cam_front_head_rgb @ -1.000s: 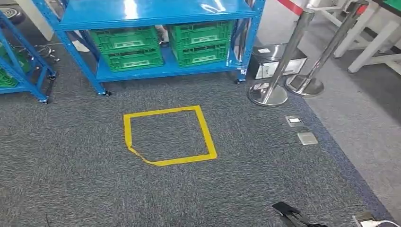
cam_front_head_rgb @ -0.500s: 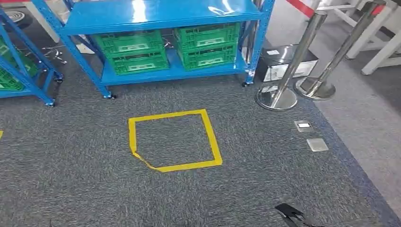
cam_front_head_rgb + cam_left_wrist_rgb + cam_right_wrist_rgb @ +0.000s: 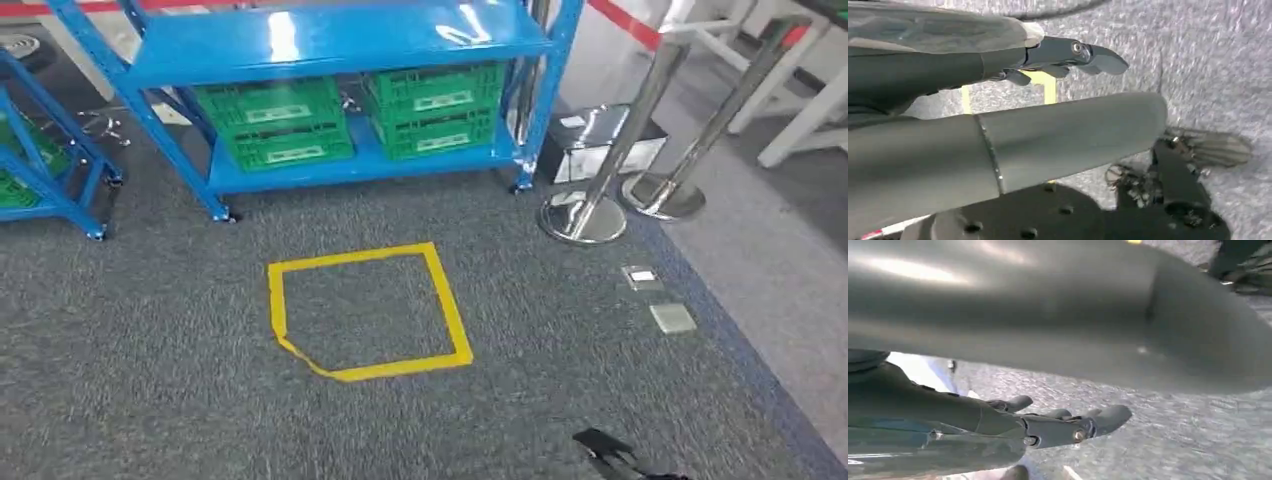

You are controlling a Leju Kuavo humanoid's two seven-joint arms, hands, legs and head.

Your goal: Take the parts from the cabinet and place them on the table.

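A blue shelf cabinet [image 3: 330,40] stands ahead on grey carpet. Two stacks of green crates [image 3: 275,120] [image 3: 435,105] sit on its lowest shelf; what is inside them is hidden. A yellow tape square [image 3: 365,310] marks the floor in front of it. In the left wrist view my left hand [image 3: 1013,145] hangs above the carpet, its thumb and dark fingers [image 3: 1073,52] stretched out and apart with nothing between them. My right hand [image 3: 1038,320] looks the same in the right wrist view, its fingers [image 3: 1063,427] straight and holding nothing.
A second blue rack [image 3: 50,170] stands at the left. Two steel stanchion posts [image 3: 585,215] [image 3: 665,195] and a grey box [image 3: 590,140] stand right of the cabinet. Two metal floor plates [image 3: 642,277] [image 3: 673,318] lie near the carpet edge. White table legs [image 3: 800,110] are at the far right.
The whole picture has shifted: the camera moved, so the cabinet, tape square and posts now sit a little lower and further right. No object itself has moved.
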